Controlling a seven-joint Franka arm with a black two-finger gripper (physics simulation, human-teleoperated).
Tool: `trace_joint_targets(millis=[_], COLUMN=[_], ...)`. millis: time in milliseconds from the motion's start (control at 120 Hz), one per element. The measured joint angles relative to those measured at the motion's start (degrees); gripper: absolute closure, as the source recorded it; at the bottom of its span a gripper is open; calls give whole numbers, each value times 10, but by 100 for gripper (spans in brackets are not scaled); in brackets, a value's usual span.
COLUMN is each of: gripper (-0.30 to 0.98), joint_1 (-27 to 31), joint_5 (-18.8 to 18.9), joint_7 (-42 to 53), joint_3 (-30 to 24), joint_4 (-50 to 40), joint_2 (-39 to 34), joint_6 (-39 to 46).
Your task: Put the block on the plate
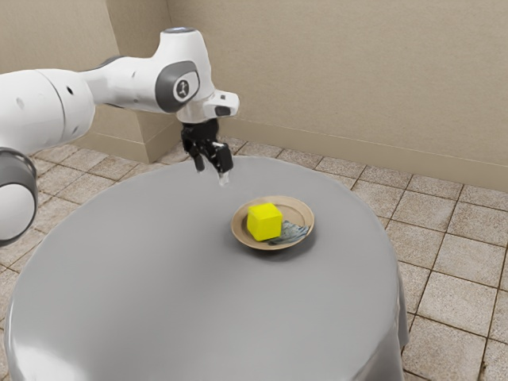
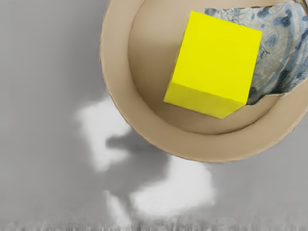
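Observation:
My gripper (image 1: 212,171) is in the air above the grey table, with its two fingers apart and nothing between them. Toward the exterior view's right and lower than the gripper, the yellow block (image 1: 264,222) rests in the tan plate (image 1: 242,237). From the wrist view, the block (image 2: 215,57) sits inside the rim of the plate (image 2: 118,91), up against a blue-and-white patterned shard, partly covering it.
The patterned shard (image 1: 291,232) lies in the plate beside the block; the shard (image 2: 280,45) reaches the plate's rim. A round table (image 1: 159,270) with a grey cloth carries the plate. Behind stands a beige wall (image 1: 341,87).

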Motion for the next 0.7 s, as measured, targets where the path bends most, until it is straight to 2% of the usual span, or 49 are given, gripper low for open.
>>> trace_joint_targets(millis=[133, 450, 700], gripper=[1, 0, 0], joint_1=[18, 36, 40], joint_5=[14, 59, 65], joint_7=[-2, -4, -6], joint_3=[10, 12, 12], joint_4=[-41, -62, -73], joint_2=[-64, -178, -194], joint_6=[-23, -63, -81])
